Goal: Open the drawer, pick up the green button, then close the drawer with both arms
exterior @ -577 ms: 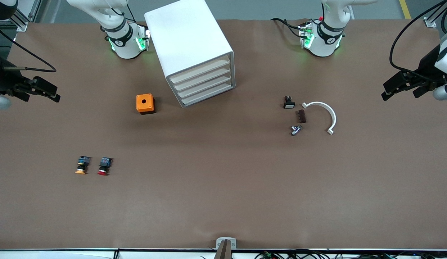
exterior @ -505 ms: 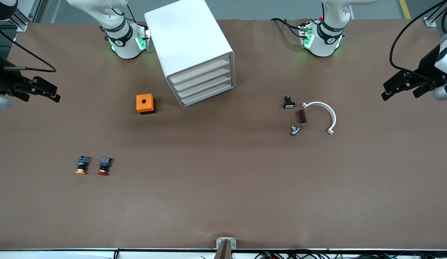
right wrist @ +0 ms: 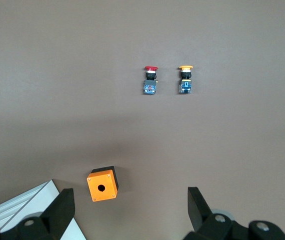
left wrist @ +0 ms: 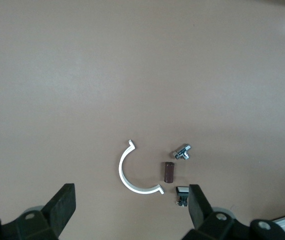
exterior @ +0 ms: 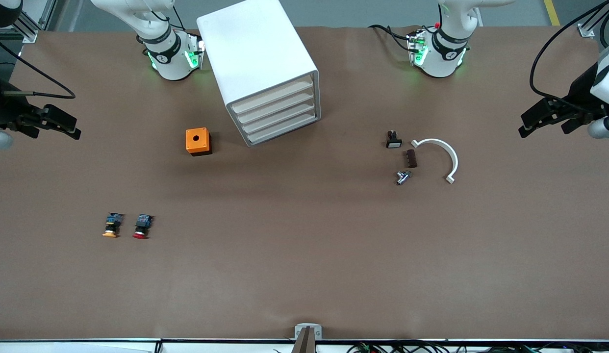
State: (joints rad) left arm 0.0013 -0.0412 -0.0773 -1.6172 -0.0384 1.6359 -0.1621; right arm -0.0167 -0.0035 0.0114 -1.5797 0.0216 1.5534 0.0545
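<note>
The white cabinet (exterior: 265, 68) stands between the two arm bases, and its four cream-fronted drawers are all shut. The drawer (exterior: 281, 125) is one of the lower ones. A corner of the cabinet (right wrist: 25, 207) shows in the right wrist view. The button is out of view. My left gripper (exterior: 542, 130) hangs open over the table's edge at the left arm's end, holding nothing (left wrist: 131, 210). My right gripper (exterior: 57, 131) hangs open and empty over the edge at the right arm's end (right wrist: 130, 210).
An orange cube with a hole (exterior: 198, 141) (right wrist: 102, 184) sits beside the cabinet. A red-capped button (exterior: 142, 226) and a yellow-capped one (exterior: 111, 225) lie nearer the camera. Toward the left arm's end lie a white curved clip (exterior: 439, 154), a brown block (exterior: 411, 158), a metal fitting (exterior: 402, 177) and a small black part (exterior: 393, 139).
Both grippers have hardly moved. Nothing on the table has moved.
</note>
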